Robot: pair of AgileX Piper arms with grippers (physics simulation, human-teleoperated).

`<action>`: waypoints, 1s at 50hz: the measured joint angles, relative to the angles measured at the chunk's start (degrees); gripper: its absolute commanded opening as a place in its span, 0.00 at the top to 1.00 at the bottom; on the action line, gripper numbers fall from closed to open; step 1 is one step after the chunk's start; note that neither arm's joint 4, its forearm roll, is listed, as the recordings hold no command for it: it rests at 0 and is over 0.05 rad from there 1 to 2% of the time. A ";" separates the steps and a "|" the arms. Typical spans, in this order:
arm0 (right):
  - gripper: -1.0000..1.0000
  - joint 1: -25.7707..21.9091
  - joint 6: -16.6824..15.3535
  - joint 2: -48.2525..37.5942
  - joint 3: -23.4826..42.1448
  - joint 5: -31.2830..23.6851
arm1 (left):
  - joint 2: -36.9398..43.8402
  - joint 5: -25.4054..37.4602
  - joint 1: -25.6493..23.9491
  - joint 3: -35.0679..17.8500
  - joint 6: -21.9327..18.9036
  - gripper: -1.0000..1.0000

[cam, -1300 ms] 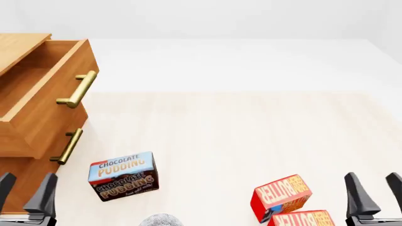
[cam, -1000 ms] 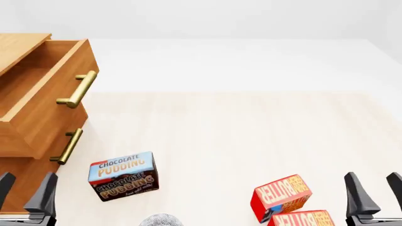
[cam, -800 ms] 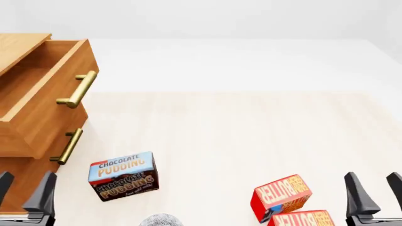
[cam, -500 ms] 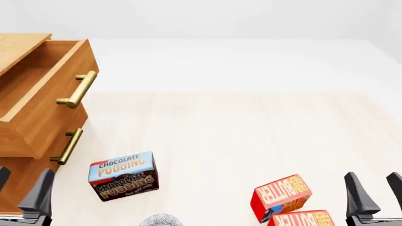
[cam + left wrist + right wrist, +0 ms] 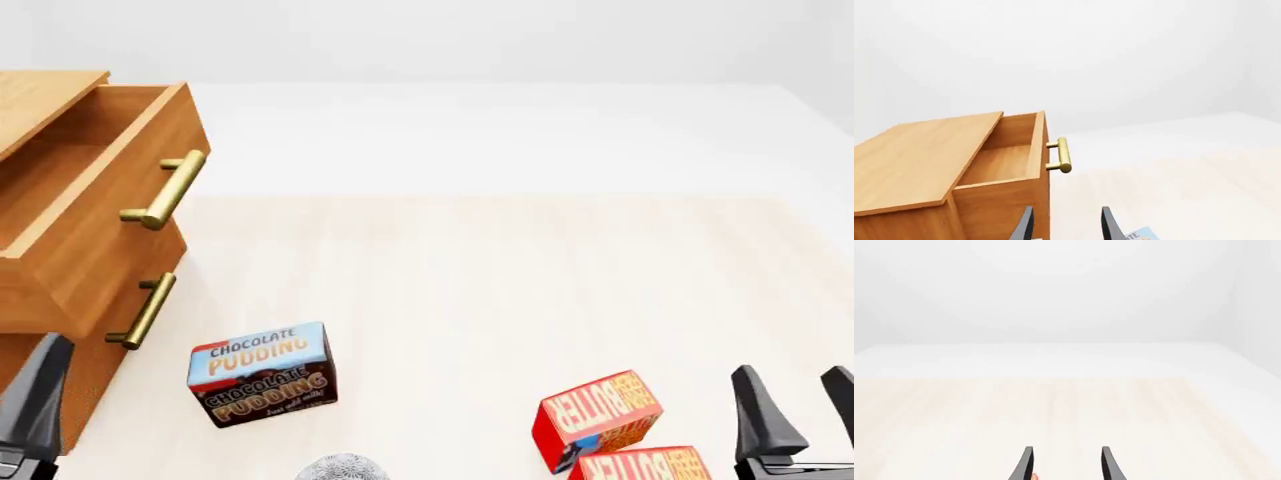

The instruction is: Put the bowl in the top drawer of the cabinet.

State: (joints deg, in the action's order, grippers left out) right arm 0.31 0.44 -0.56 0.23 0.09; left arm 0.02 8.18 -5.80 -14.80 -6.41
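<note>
Front view puts the bowl point(image 5: 343, 467) at the near edge, closer to the open left gripper point(image 5: 1065, 223) than the open right gripper point(image 5: 797, 410)

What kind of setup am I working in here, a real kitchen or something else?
Most likely a simulated tabletop test scene, not a real room: blank white walls, a pale wood table, a lone cabinet with its top drawer open, and stray grocery boxes like the pudding box.
</note>
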 measured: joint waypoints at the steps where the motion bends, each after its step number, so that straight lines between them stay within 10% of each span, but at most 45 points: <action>1: 0.00 0.00 0.00 0.00 0.00 0.00 | 0.00 0.30 -0.15 -0.50 -0.23 0.00; 50: 0.00 -0.01 0.00 -0.02 0.00 0.00 | 9.33 4.41 -6.35 -21.72 -9.84 0.00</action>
State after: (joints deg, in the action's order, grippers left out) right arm 0.30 0.43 -0.58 0.23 0.09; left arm 9.35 12.58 -12.15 -36.51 -16.25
